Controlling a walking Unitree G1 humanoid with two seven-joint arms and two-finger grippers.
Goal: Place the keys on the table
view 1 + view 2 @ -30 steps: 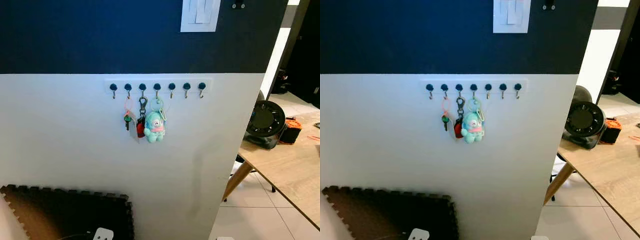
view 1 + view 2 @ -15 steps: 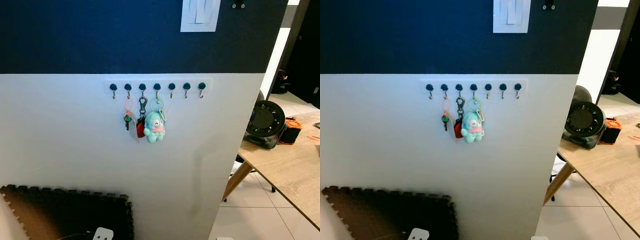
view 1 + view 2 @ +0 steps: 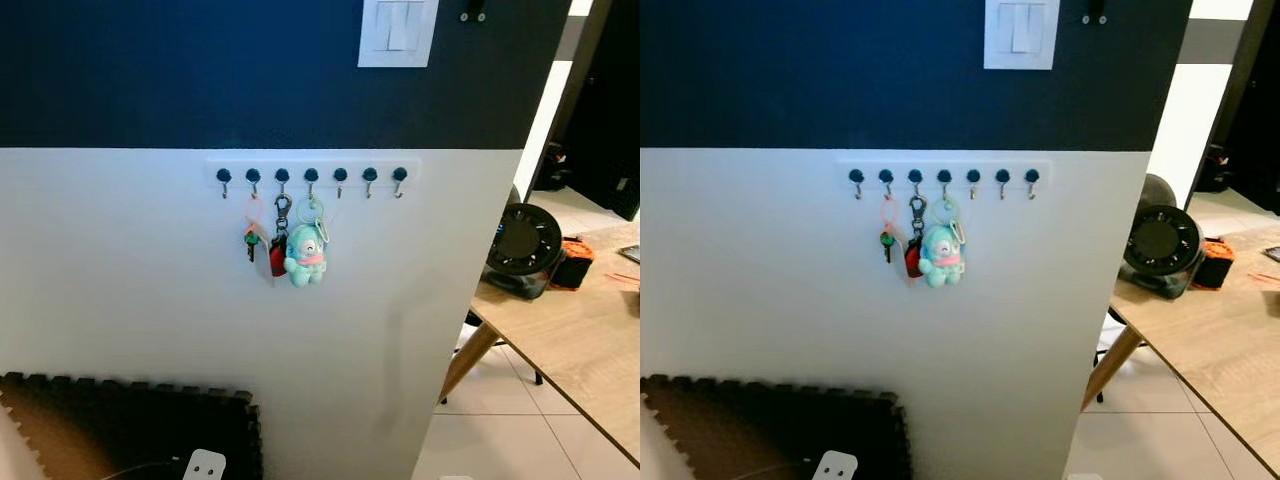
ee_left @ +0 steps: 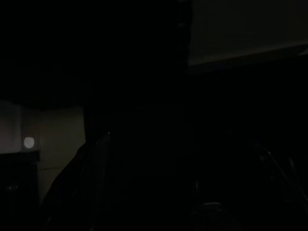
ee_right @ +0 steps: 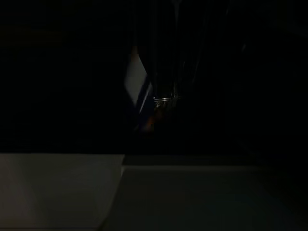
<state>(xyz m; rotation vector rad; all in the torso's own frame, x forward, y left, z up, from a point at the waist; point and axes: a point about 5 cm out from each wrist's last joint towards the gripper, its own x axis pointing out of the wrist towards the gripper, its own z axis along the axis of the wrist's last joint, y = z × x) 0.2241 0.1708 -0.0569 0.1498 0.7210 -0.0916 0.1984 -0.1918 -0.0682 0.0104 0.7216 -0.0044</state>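
Note:
Keys hang on a white rack of several dark hooks [image 3: 311,173] on the wall straight ahead. A small green key on an orange loop [image 3: 251,238] hangs from the second hook. Beside it hang a red fob [image 3: 277,257] on a metal clip and a teal plush keychain [image 3: 304,255]. The wooden table [image 3: 580,335] stands to the right, past the wall's corner. Both arms hang idle, and their wrist views are very dark.
A black round fan [image 3: 523,240] and an orange and black object [image 3: 575,265] sit at the table's far end. A dark foam mat [image 3: 120,430] lies low on the left. A light switch [image 3: 398,30] is mounted above the rack. White floor tiles show under the table.
The whole picture has shifted slightly left and down, so the camera moved. The keys still hang on the hooks as before.

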